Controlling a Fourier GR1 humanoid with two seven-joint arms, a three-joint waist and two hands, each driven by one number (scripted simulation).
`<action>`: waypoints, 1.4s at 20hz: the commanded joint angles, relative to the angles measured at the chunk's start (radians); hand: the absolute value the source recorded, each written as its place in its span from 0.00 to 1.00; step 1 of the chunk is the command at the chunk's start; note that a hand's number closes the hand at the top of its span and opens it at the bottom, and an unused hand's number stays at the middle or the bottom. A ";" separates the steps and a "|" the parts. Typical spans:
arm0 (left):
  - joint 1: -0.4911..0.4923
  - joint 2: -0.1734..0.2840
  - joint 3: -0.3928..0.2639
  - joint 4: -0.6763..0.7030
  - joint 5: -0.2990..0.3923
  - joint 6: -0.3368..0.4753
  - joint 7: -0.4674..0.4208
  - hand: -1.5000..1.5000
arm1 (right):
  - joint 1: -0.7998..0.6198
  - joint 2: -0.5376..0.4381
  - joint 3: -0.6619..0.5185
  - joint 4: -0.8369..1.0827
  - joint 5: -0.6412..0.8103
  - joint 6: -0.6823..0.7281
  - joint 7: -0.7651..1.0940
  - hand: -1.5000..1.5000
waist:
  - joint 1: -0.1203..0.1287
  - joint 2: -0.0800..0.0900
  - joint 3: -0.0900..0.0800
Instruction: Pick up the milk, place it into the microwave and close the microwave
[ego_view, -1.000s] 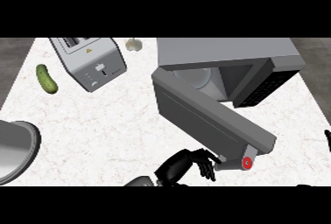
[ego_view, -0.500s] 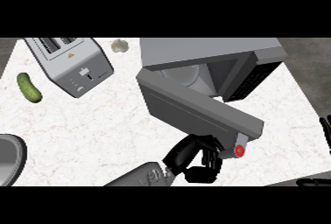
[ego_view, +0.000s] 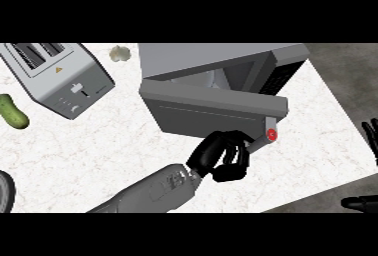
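Observation:
The grey microwave stands at the back of the counter. Its door is swung most of the way towards the body, leaving a narrow gap that shows some of the pale interior. I see no milk in this view; the door hides most of the cavity. My left hand is against the door's lower free edge, fingers curled, beside the red button on the handle end. My right hand rests open at the right edge of the view, fingers up.
A silver toaster stands at the back left, with a green cucumber beside it and a garlic bulb near the back edge. A dark round rim shows at the lower left. The counter ends at the right, past the microwave.
The door has swung from about half open to a narrower gap, still ajar. My left hand has moved up and to the right with the door's edge.

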 joint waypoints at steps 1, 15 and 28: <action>-0.130 -0.019 0.047 -0.019 0.037 0.023 -0.014 1.00 | -0.038 -0.009 -0.003 -0.017 -0.020 0.026 0.000 0.00 | -0.037 -0.002 -0.002; -0.290 -0.019 0.090 0.097 0.147 0.070 -0.003 1.00 | -0.124 -0.052 0.035 -0.057 -0.090 0.120 0.067 0.00 | -0.106 0.026 0.002; -0.372 -0.018 0.099 0.174 0.226 0.102 0.008 1.00 | -0.204 -0.113 0.110 -0.146 -0.125 0.237 0.142 0.00 | -0.154 0.031 0.004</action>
